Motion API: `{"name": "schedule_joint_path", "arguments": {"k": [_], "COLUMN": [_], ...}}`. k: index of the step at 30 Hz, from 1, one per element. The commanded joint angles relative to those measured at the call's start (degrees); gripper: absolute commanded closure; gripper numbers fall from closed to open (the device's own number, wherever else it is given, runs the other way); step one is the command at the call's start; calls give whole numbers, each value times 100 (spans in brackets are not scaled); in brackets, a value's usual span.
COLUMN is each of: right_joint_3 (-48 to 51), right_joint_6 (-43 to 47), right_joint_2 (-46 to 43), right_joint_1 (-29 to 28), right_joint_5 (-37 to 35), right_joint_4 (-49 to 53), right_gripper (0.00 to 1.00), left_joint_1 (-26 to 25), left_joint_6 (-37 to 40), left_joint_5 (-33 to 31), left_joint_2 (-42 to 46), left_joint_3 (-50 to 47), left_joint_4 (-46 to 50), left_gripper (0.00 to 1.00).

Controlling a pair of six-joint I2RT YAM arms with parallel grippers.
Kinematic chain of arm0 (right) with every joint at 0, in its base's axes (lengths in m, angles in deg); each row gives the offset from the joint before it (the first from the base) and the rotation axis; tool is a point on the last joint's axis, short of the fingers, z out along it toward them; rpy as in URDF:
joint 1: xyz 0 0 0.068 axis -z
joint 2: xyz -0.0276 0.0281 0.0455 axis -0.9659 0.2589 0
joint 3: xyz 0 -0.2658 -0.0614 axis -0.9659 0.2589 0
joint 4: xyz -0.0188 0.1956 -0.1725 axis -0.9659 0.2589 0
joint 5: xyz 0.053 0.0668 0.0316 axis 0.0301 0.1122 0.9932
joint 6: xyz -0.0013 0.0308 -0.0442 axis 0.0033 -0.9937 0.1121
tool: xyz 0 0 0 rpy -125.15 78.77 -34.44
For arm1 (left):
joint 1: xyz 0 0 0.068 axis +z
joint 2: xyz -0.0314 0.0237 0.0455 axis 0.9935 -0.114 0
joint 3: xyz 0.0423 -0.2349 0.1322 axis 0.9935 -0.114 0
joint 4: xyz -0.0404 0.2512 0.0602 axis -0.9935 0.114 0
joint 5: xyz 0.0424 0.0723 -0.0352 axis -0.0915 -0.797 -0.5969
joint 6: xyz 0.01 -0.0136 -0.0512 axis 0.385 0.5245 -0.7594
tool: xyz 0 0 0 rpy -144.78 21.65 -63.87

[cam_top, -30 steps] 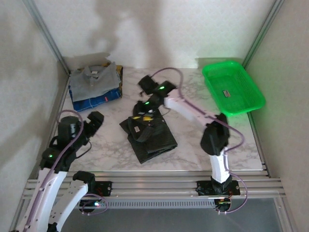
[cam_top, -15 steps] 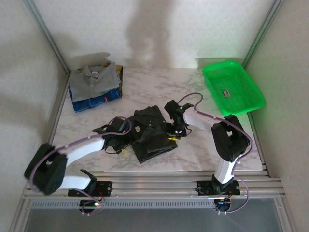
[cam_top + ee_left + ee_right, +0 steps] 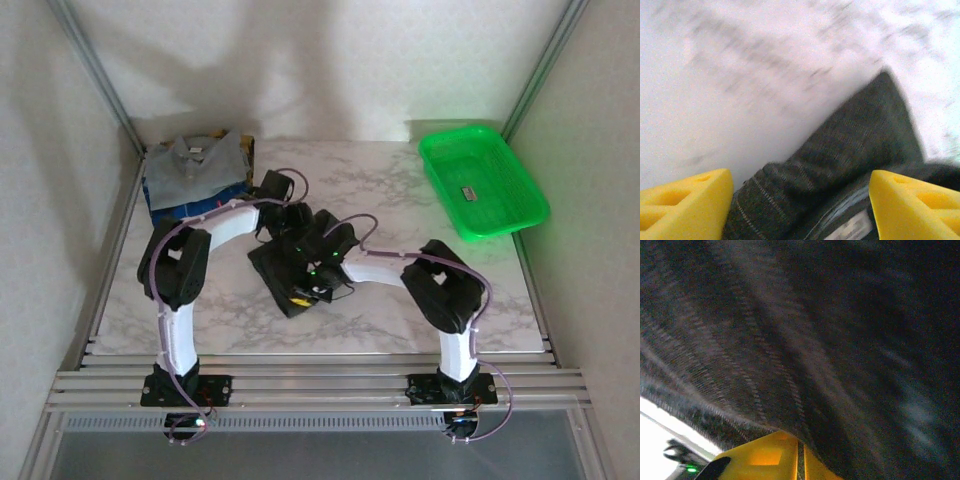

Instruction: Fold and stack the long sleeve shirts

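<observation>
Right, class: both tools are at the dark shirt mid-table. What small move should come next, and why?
Probably close the left tool on the dark shirt: its yellow fingers stand wide apart with a ridge of striped fabric between them, so nothing is gripped yet on that side.

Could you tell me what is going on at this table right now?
Both arms are bent in over a folded dark striped shirt in the middle of the marble table. The left gripper is open, its fingers either side of a fold of that shirt. The right gripper is at the shirt's near edge with fabric draped over it, and its state is unclear. A grey collared shirt tops a pile at the far left. A green basket sits at the far right.
</observation>
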Motion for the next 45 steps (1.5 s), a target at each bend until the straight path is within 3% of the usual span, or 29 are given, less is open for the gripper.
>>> {"name": "schedule_joint_path", "arguments": {"k": [1,4,7,12,16,20,24,26,32,38,45], "right_joint_3": [-588,-995,-1462,-2032,-2854,-3321,-3153,-2808,-1895,-1417,-1209], "right_joint_6": [-1432,-1920,-1913,-1416,206,1924,3445,3939,4737,4632,4674], "right_joint_2": [559,743,636,291,-100,-345,-534,-689,-967,-942,-1177], "right_joint_1": [-102,-145,-105,-13,274,849,1600,1885,2286,2294,2294], "right_joint_5": [351,381,465,938,642,-45,-917,-1177,-1075,-763,-773], "right_joint_4": [-1434,-1863,-1429,-48,2110,3701,4491,4412,3609,3102,3114], "right_gripper": [88,83,79,54,44,37,31,29,24,23,23], "left_joint_1": [112,462,990,1816,1883,1874,1774,1563,859,534,461], "left_joint_6": [722,495,287,-116,148,294,434,577,788,836,970], "left_joint_5": [822,714,371,29,-195,33,375,255,-376,-1316,-710], "left_joint_2": [-351,-169,397,1454,2302,3365,4162,4356,3861,2691,1884], "left_joint_3": [629,889,1161,1514,1199,-244,-1693,-2159,-2610,-2262,-2103], "left_joint_4": [-1,111,467,1150,1712,1601,1291,1200,1070,1155,587], "left_gripper": [22,11,3,1,1,0,0,0,0,1,1]}}
